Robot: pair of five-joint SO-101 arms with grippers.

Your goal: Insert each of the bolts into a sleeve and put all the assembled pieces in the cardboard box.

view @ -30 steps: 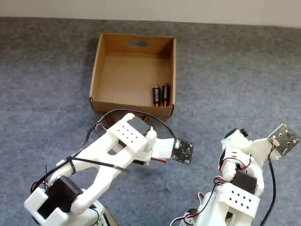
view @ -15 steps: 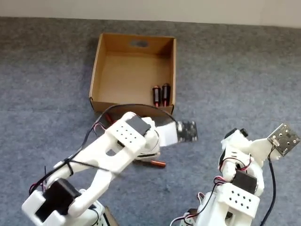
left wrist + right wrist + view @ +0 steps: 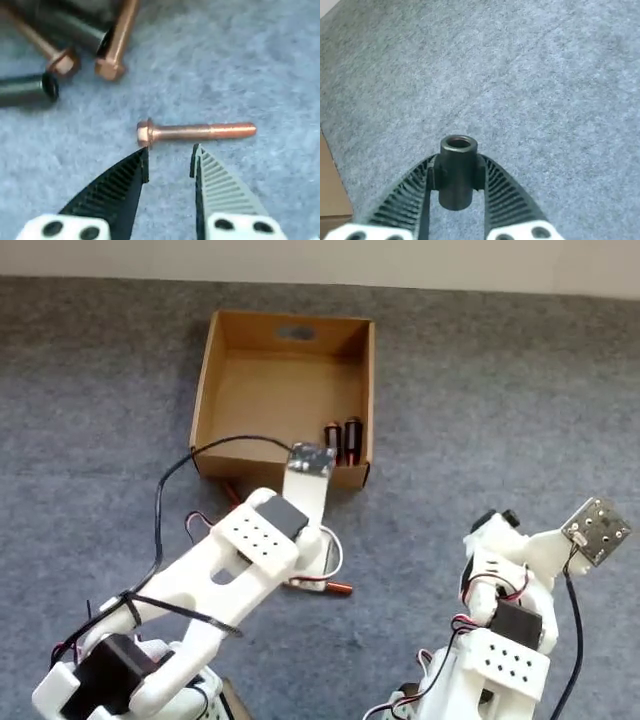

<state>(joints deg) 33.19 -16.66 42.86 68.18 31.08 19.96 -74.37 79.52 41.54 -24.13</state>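
A loose copper bolt (image 3: 195,131) lies on the grey carpet just beyond the tips of my left gripper (image 3: 170,157), which stands open over it without touching. In the high view this bolt (image 3: 325,586) lies beside the left arm (image 3: 255,550), in front of the cardboard box (image 3: 205,390). Two assembled pieces (image 3: 342,442) rest in the box's near right corner. My right gripper (image 3: 457,167) is shut on a black sleeve (image 3: 457,175), held upright with its open bore up, above bare carpet.
Past the loose bolt lie two more copper bolts (image 3: 111,67) and black sleeves (image 3: 27,89) in a cluster. The right arm (image 3: 510,620) stands at the lower right, well away from the box. Open carpet lies between the two arms.
The left arm's wrist has swung from pointing right round toward the box. The right arm has barely shifted.
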